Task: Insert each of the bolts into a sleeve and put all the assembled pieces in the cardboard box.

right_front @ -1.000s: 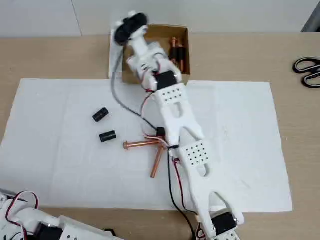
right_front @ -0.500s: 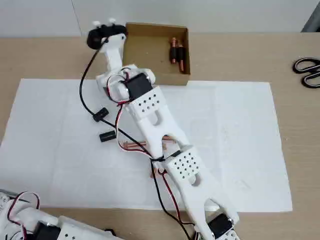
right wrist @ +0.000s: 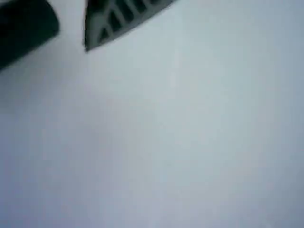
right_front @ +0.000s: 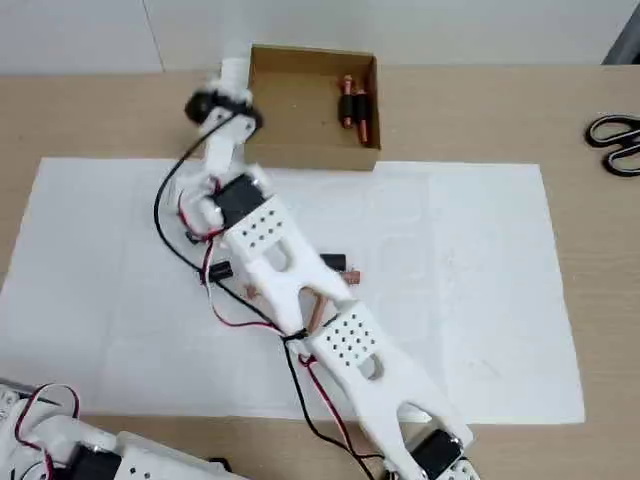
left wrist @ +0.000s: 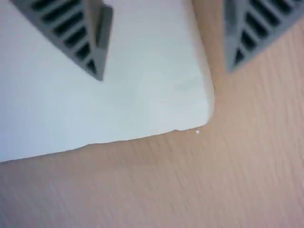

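Left gripper (left wrist: 164, 71): it hangs at the near left over the corner of the paper sheet (left wrist: 118, 104), and its pincer is spread wide with nothing between.
Sleeve (right_front: 216, 270): one black sleeve lies on the paper just left of the right arm. A second ago two loose sleeves lay uncovered, and now the arm crosses that patch.
Right gripper (right_front: 232, 80): a second ago it hung over the cardboard box. It has since swung left and now sits beside the box's left wall, at the far edge of the paper. I cannot tell whether its pincer is open or closed.
Bolt (right_front: 318, 305): I see copper through the gap under the right forearm, mid-sheet. The end of another loose bolt shows just right of the arm.
Cardboard box (right_front: 300, 130): it stands at the far centre, no longer covered by the arm.
Assembled pieces (right_front: 355, 100): they lie in the box's far-right corner.
Meaning: I judge a drop-off finished and the arm heading back for the remaining sleeves and bolts.
Scissors (right_front: 615, 140): they lie at the far right, well apart from the work.
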